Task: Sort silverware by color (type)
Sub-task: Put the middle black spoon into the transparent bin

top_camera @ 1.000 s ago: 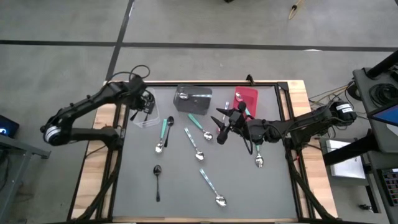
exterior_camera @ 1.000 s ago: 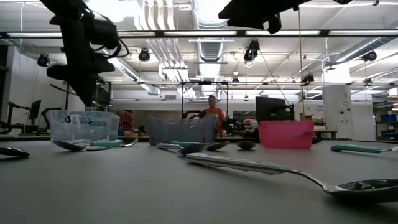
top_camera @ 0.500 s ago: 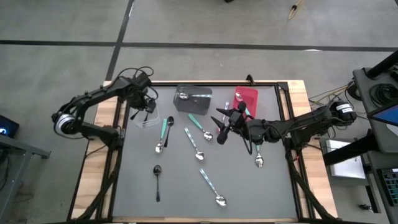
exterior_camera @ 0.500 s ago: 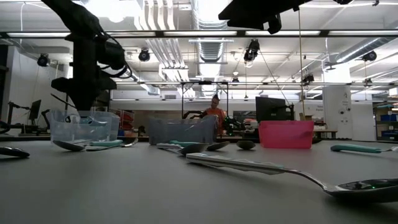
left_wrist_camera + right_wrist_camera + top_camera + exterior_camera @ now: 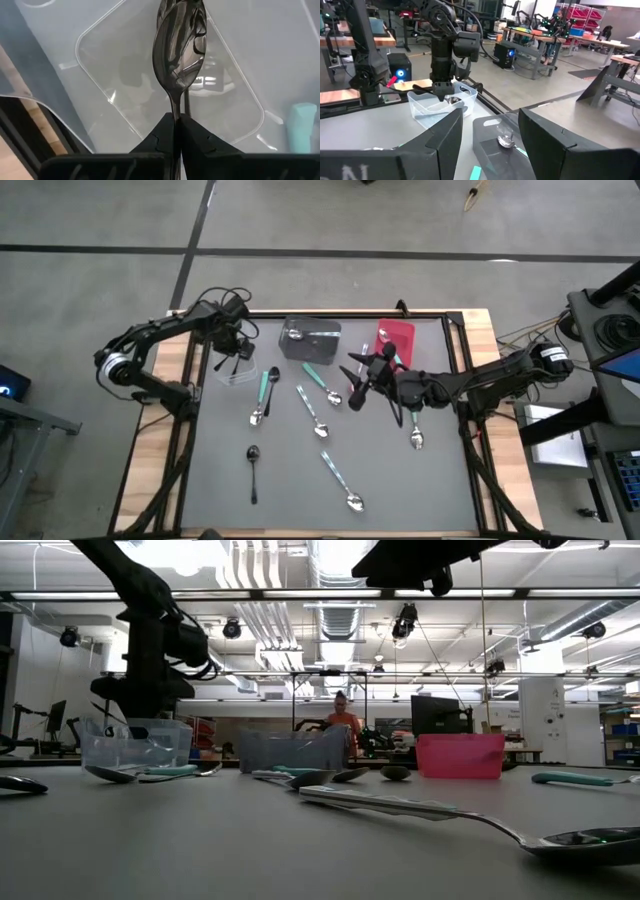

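Left arm has come down since the earlier frame, its gripper now lower over the clear bin [image 5: 236, 367]; right arm unchanged, no spoon on the bench [image 5: 290, 480] shifted.

Left to right: left gripper [image 5: 176, 119] fingers pinched closed on the stem of a black spoon [image 5: 179, 47], bowl hanging over the clear bin's floor, not yet released; a teal handle shows just past that bin's edge in the left wrist view. Next, a black spoon [image 5: 253, 470] lies alone on the bench nearer the front; a teal-handled spoon [image 5: 262, 395] lies just beside another black spoon [image 5: 273, 374] below the clear bin. Dark grey bin [image 5: 310, 340] at rear centre holds at least one silver spoon; several more teal-handled and silver spoons are scattered mid-bench. Right gripper [image 5: 357, 385] hovers above the bench near the red bin [image 5: 398, 340], fingers part open, nothing between them; the red bin holds at least one spoon, count not clear.

Judgement: sorting is partly done; each bin appears started, roughly eight spoons remain loose on the bench, one drop is in hand.

Writing: pale letters on the right gripper body in its wrist view, only an "N" legible; no brand readable elsewhere.
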`<state>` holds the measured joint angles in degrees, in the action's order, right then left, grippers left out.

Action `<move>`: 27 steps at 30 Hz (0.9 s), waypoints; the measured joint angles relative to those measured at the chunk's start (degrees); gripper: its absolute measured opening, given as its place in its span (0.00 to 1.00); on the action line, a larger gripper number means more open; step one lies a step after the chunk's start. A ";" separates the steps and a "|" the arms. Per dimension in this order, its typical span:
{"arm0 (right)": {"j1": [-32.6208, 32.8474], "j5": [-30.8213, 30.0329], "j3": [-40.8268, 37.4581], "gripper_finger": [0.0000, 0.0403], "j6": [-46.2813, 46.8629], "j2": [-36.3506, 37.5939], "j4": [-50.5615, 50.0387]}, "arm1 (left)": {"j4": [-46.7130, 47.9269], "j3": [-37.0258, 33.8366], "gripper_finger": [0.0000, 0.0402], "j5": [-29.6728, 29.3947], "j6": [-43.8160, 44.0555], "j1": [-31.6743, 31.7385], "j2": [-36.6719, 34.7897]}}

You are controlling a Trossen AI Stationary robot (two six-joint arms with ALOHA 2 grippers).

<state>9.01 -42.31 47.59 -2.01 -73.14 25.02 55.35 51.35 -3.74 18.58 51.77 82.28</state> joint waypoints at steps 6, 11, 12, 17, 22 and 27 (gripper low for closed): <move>-0.57 -0.06 0.00 0.46 0.95 0.00 -0.71 | -2.33 -0.04 0.00 -0.03 0.53 0.00 -0.26; -0.83 0.04 0.00 0.46 0.95 0.00 -0.79 | -3.20 -0.11 0.00 -0.09 1.32 0.00 -0.22; -0.82 0.05 0.00 0.46 0.95 0.00 -0.81 | -3.46 -0.11 0.00 -0.12 1.41 0.00 -0.22; -0.81 0.13 0.00 0.46 0.97 0.00 -0.83 | -4.93 -0.16 0.00 -0.18 1.90 0.00 -0.22; -0.81 0.13 0.00 0.46 0.97 0.00 -0.86 | -6.38 -1.33 0.00 -0.18 2.73 0.00 -0.21; -0.81 0.15 0.00 0.46 0.97 0.00 -0.86 | -7.15 -3.32 0.00 -0.18 2.94 0.00 -0.20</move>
<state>8.21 -42.15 47.59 -1.04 -73.14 24.16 48.20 48.03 -3.92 21.52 51.77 82.08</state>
